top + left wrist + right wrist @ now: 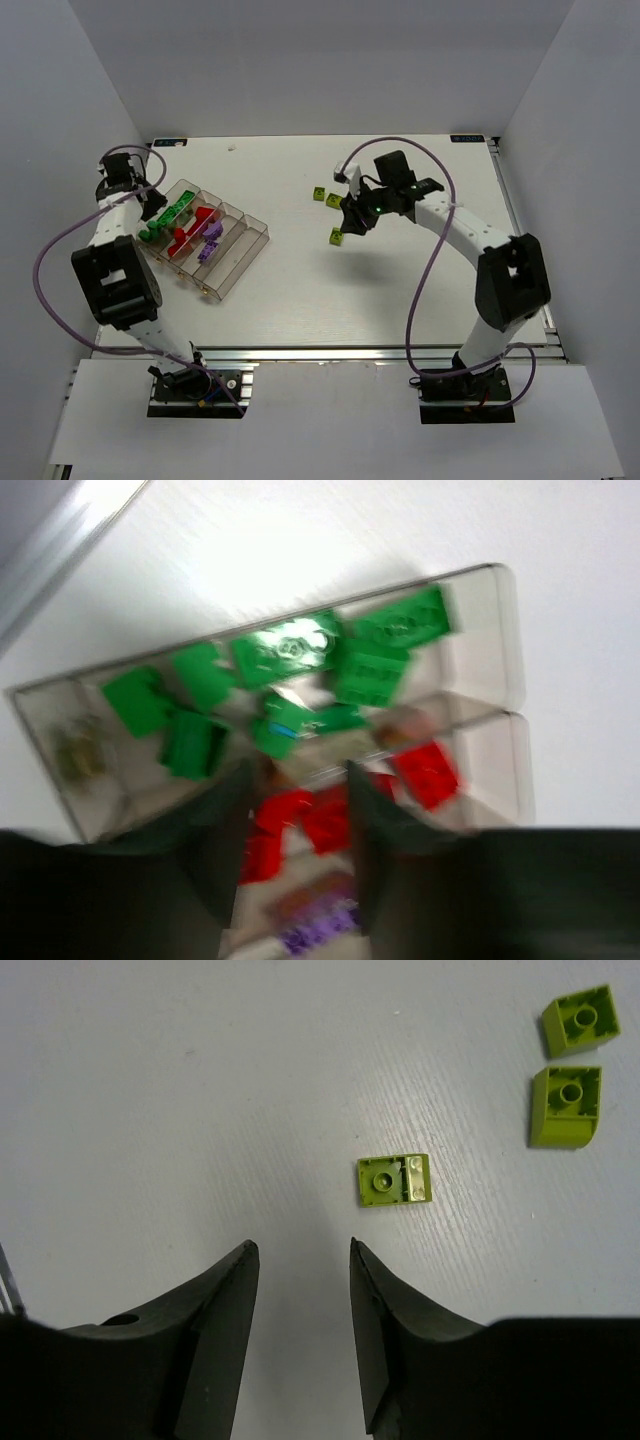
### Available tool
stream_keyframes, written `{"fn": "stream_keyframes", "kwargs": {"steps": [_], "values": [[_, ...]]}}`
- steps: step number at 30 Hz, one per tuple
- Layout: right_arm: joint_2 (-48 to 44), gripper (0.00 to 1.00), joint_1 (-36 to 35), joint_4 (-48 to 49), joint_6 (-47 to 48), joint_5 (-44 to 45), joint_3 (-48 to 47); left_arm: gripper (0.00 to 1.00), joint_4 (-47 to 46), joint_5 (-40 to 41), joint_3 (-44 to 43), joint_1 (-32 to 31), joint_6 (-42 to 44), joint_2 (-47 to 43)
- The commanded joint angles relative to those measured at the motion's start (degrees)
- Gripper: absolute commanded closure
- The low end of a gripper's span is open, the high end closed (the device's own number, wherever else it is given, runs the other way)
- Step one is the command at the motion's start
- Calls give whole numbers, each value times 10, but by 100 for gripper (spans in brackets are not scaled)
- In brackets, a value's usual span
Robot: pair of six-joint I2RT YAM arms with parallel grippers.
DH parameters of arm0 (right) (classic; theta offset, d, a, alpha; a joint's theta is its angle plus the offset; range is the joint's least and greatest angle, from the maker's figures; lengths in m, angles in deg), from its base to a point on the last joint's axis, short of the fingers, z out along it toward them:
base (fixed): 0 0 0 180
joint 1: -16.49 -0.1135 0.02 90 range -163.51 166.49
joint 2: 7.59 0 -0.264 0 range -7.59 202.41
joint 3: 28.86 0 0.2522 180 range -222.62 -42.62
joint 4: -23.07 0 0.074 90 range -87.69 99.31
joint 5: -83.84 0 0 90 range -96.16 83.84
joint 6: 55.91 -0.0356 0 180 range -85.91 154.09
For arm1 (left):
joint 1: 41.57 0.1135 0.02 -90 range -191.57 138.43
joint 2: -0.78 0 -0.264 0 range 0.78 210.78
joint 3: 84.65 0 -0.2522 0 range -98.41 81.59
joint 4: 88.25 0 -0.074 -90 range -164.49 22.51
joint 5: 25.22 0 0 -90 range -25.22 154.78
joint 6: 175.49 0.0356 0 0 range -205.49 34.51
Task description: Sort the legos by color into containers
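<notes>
right claw (pixel 302 1246) empty near yellow-green lego (pixel 394 1179)

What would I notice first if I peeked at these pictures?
Probably the clear tray on the left of the table, with bright green bricks, red bricks and purple bricks lying in separate rows. Next, three yellow-green bricks lie loose on the table near the right gripper, whose jaws stand open and empty.
</notes>
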Motion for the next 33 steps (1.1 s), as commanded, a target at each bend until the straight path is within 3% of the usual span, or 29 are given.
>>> {"fn": "stream_keyframes", "kwargs": {"steps": [1,2,3,4,6,7,8,18,26,30,33], "values": [[63,53,1,-29,-134,33,-82,62,-25,-129,31,2,10,-110],[81,53,-1,-47,-150,39,-103,70,-35,-186,53,1,3,-132],[97,51,-4,-62,-170,50,-120,71,-63,-212,79,1,-6,-154],[128,42,-7,-92,-162,62,-151,71,-80,-236,138,1,-27,-202],[161,30,-21,-115,-127,81,-174,62,-111,-285,195,-4,-47,-250],[169,23,-27,-119,-88,105,-183,51,-117,-301,244,-8,-60,-295],[176,20,-29,-119,-72,114,-187,48,-117,-301,266,-9,-66,-316],[263,19,-39,-138,-4,189,-240,46,-39,-337,388,-16,-65,-490],[286,19,-56,-143,17,197,-263,46,-19,-336,422,-16,-80,-543],[290,25,-50,-181,-46,206,-291,45,-6,-330,406,-16,-76,-546],[269,29,-49,-215,-158,194,-286,45,-6,-326,400,-16,-80,-549]]}}
